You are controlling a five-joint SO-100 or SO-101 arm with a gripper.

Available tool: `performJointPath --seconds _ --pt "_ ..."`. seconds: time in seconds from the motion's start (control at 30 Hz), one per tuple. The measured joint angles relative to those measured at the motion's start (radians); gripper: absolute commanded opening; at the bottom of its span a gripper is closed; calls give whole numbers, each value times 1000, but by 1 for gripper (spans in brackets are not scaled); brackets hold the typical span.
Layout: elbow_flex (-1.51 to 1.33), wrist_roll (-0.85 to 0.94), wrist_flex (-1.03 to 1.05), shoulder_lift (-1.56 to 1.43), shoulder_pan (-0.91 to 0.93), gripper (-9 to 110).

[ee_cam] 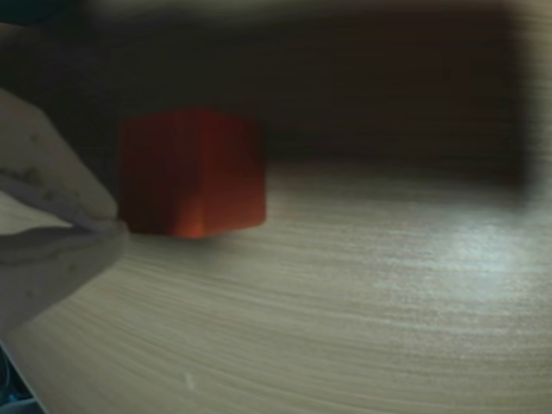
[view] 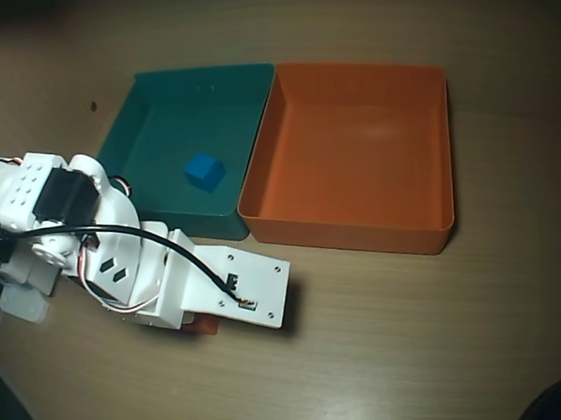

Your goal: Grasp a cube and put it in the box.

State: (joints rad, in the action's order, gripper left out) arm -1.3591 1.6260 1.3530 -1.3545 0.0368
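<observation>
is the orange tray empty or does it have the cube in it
Empty: the overhead view shows only bare floor inside the orange tray; the orange cube sits on the table.

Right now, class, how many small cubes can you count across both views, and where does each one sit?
2. The blue cube lies inside the teal tray. The orange cube rests on the table beside the gripper's finger, mostly hidden beneath the arm from overhead.

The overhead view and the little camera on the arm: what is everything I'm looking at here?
Orange cube: one, orange, on the table beside the fingers; in the overhead view almost hidden under the arm.
Blue cube: one, blue, inside the teal tray.
Teal tray: one, teal, left of the orange tray, walls touching.
Orange tray: one, orange, empty.
Table: one, light wood.
Arm: one, white, at lower left.
Fingers: pale, left edge of wrist view, beside the cube.
</observation>
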Motion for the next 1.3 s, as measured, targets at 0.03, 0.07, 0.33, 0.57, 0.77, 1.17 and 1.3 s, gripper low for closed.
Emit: performJointPath --seconds 0.03,0.07,0.33,0.57,0.77,1.17,1.3 --pt "0 0 0 0 8 -5" --pt "0 0 0 0 15 -5" --pt "-2 0 0 0 21 -4" --pt "-2 -3 0 0 38 -4" --pt "-2 0 0 0 37 0" --pt "-2 0 0 0 37 43" --pt "-2 0 0 0 37 44"
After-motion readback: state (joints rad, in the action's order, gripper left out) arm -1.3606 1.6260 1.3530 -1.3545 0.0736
